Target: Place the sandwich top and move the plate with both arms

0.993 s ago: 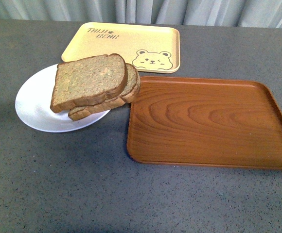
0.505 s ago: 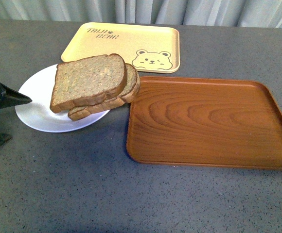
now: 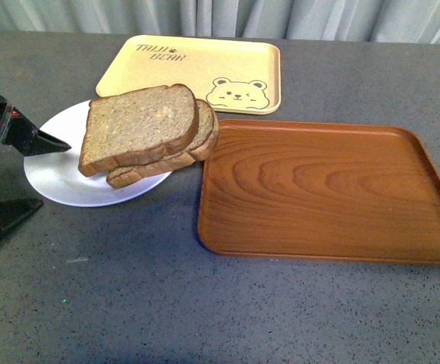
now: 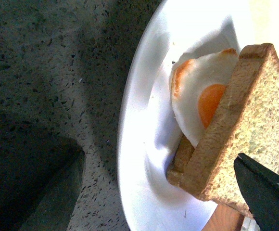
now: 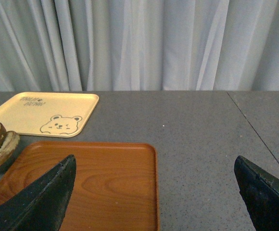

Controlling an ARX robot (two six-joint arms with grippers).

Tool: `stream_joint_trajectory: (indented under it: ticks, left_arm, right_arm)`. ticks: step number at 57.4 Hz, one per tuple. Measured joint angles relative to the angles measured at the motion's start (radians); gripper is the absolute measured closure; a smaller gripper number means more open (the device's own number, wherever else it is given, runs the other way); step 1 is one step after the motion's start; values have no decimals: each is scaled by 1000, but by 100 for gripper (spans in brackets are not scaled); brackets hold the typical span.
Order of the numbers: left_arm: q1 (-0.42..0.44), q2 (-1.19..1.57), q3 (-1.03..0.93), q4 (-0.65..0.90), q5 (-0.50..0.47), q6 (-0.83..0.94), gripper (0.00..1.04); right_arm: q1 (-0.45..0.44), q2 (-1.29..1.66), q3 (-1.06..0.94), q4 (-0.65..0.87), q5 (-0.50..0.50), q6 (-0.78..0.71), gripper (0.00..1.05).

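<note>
The sandwich top [image 3: 138, 125], a speckled brown bread slice, lies tilted on a lower slice on the white plate [image 3: 53, 178] at the left. In the left wrist view a fried egg [image 4: 197, 91] shows under the sandwich top [image 4: 257, 125]. My left gripper [image 3: 55, 173] stands open at the plate's left rim, one finger [image 3: 49, 142] over the rim and the other [image 3: 11, 214] on the table side. In its own view the left gripper [image 4: 161, 202] straddles the plate [image 4: 139, 144]. My right gripper [image 5: 154, 202] is open short of the brown tray [image 5: 91, 183], out of the front view.
A brown wood-grain tray [image 3: 326, 189] lies right of the plate, almost touching it. A pale yellow bear-printed tray [image 3: 190, 72] sits behind them. Grey curtains [image 5: 139, 43] close off the back edge of the dark table.
My left gripper has come in from the left edge, moving right and up to the plate's rim. Bread, plate and trays have not moved.
</note>
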Motion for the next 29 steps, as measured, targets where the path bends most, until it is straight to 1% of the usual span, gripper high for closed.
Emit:
stream_joint_trajectory:
  ticks: [7,10,11,12,14,15,16,17,20,21,29]
  left_arm:
    - [-13,7,11,0,-13,-34,10]
    - [-17,12,14,1,-18,-43,15]
    - [-19,15,14,2,-20,-48,19]
    - [-19,16,14,2,-21,-49,20]
    - [-21,19,14,2,-22,-56,26]
    - [-22,22,14,3,-22,-60,30]
    - [-22,23,14,3,-22,-61,31]
    - [-23,26,14,3,-21,-67,36]
    - [-24,33,14,3,-19,-73,43]
    - [-26,36,14,2,-20,-77,48]
    - [-31,50,4,2,-13,-101,79]
  right_arm:
    - [0,0,0,0,0,0,9]
    - [0,0,0,0,0,0,9]
    - [0,0,0,0,0,0,9]
    - [0,0,0,0,0,0,9]
    - [0,0,0,0,0,0,9]
    - [0,0,0,0,0,0,9]
    - [0,0,0,0,0,0,9]
    - [0,0,0,0,0,0,9]
    - [0,0,0,0,0,0,9]
    - [0,0,0,0,0,0,9]
    - [0,0,0,0,0,0,9]
